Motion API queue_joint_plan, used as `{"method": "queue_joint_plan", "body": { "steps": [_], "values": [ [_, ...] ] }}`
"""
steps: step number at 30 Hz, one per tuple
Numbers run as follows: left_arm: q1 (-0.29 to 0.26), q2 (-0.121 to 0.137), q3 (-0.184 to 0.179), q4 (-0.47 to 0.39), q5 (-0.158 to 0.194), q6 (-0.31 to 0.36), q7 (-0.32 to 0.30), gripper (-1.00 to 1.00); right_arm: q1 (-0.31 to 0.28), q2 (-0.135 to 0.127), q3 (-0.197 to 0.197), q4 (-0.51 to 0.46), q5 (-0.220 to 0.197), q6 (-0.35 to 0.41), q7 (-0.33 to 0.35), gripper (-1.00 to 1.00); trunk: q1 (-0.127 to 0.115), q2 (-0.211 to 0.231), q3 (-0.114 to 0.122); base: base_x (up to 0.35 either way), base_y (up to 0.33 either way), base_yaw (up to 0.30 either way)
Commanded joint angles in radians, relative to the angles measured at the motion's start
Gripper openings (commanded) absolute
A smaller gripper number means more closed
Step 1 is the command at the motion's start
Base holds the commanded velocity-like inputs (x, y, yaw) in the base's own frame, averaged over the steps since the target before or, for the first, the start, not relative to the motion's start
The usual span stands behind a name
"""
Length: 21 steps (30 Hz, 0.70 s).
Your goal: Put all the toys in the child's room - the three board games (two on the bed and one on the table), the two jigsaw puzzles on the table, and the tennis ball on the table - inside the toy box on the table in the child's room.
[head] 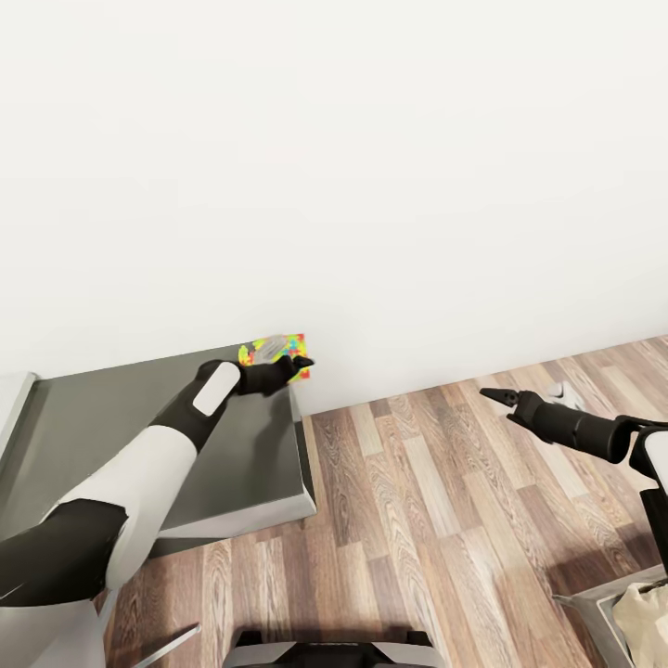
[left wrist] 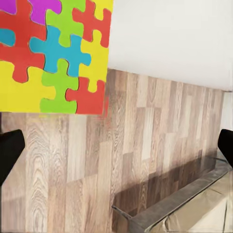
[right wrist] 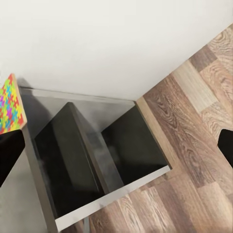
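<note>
A jigsaw puzzle (head: pixel 272 351) with yellow, red, blue and green pieces lies at the far right corner of the table's dark grey cabinet top (head: pixel 111 417), next to the white wall. My left gripper (head: pixel 299 364) hovers at that corner. In the left wrist view the jigsaw puzzle (left wrist: pixel 53 53) sits off to one side of my open left gripper (left wrist: pixel 116 150), its dark fingertips (left wrist: pixel 9 150) wide apart over the floor. My right gripper (head: pixel 489 394) hangs open over the wood floor, away from the table. The right wrist view shows the jigsaw puzzle (right wrist: pixel 9 104) edge.
The cabinet's side has dark open compartments (right wrist: pixel 97 155). A strip of pale tabletop (head: pixel 11 399) shows at far left. The bed corner (head: pixel 626 603) with beige sheet lies at lower right. Wood-plank floor (head: pixel 427 501) spreads between table and bed.
</note>
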Motion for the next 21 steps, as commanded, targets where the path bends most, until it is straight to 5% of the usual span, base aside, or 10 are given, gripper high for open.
{"method": "queue_joint_plan", "body": {
  "steps": [1,12,21],
  "values": [
    [0.018,-0.001,0.000,-0.035,-0.001,0.009,-0.008,1.00,-0.001,0.000,0.001,0.002,-0.011,0.003,-0.009,1.00,0.001,-0.002,-0.001,0.000,0.000,0.000],
    [0.201,-0.013,0.004,-0.329,0.005,0.070,-0.021,1.00,0.005,0.006,0.006,0.079,-0.006,0.003,0.083,1.00,0.001,-0.002,-0.001,0.000,0.000,0.000],
    [0.252,-0.016,0.002,-0.382,0.043,0.105,-0.022,1.00,0.010,0.008,0.007,0.107,0.000,0.003,0.140,1.00,0.001,-0.002,-0.001,0.000,0.000,0.000]
  ]
}}
